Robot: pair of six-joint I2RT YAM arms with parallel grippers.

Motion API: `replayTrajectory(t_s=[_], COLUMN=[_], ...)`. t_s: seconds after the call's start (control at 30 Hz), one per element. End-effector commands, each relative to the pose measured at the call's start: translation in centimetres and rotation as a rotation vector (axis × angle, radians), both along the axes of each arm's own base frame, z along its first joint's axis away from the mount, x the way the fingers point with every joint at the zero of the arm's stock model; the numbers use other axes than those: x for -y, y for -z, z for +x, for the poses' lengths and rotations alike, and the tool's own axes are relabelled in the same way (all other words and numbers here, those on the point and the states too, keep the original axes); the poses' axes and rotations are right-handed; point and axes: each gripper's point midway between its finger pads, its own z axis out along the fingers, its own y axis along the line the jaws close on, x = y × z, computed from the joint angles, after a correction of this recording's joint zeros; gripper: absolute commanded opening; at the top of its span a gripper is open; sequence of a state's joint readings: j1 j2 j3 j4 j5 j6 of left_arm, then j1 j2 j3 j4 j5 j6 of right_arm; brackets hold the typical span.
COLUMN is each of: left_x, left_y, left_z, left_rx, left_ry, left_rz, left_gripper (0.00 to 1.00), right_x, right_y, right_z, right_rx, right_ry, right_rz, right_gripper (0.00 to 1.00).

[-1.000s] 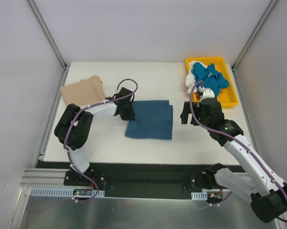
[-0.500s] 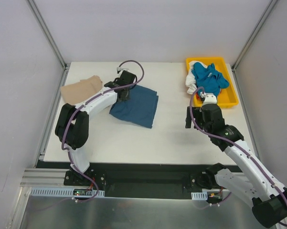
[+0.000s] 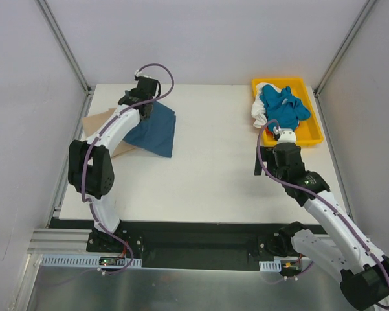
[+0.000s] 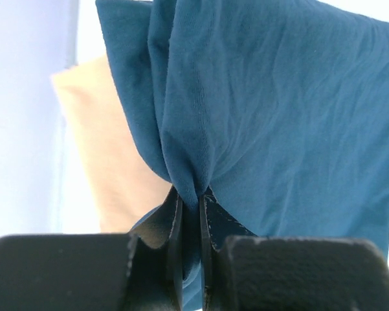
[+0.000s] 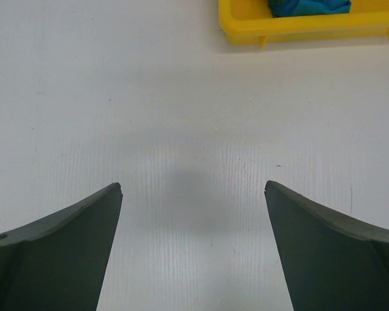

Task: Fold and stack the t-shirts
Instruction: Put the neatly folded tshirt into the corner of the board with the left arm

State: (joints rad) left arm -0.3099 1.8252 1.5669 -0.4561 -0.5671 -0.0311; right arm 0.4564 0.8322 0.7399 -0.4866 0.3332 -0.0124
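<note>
Left arm reaches to upper left, left gripper (image 4: 191, 197) clenching the teal t-shirt (image 3: 158, 133) (tan t-shirt (image 4: 103, 149) behind); right gripper (image 5: 193, 189) spread wide over white table (image 3: 213, 172).

The folded dark teal-blue t-shirt (image 3: 155, 129) hangs bunched from the left claw (image 4: 191, 197), which pinches its raised edge. Its lower part partly covers the tan-beige t-shirt (image 3: 92, 122) at the far left of the surface (image 3: 213, 175). A brighter blue t-shirt (image 3: 283, 107) and a white t-shirt (image 3: 259, 111) lie crumpled together in the yellow tray (image 3: 309, 138)
</note>
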Motion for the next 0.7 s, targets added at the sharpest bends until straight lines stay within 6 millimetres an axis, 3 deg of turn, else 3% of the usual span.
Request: replayTrajectory(t_s=[0.0, 0.37, 0.5, 0.6, 0.67], left_x=[-3.1, -4.6, -6.4, -7.8, -8.5], left_y=[-7.0, -12.0, -13.5, -12.7, -11.0], left_z=[0.7, 1.2, 0.6, 0.2, -0.1], left_rx=[0.121, 0.234, 0.274, 0.279, 0.255], left_ry=[-0.014, -0.056, -0.105, -0.158, -0.187], left_rz=[0.069, -0.034, -0.065, -0.139, -0.176], left_gripper=[0.0, 0.0, 0.0, 0.0, 0.0], right_x=[0.3, 0.5, 0.6, 0.6, 0.5], right_y=[0.0, 0.3, 0.5, 0.5, 0.6], right_z=[0.6, 0.7, 0.6, 0.7, 0.6], right_rx=[0.006, -0.002, -0.007, -0.01, -0.013], right_ry=[0.018, 0.028, 0.032, 0.033, 0.028], right_rz=[-0.005, 0.005, 0.008, 0.011, 0.014], right_gripper=[0.96, 0.96, 0.96, 0.96, 0.96])
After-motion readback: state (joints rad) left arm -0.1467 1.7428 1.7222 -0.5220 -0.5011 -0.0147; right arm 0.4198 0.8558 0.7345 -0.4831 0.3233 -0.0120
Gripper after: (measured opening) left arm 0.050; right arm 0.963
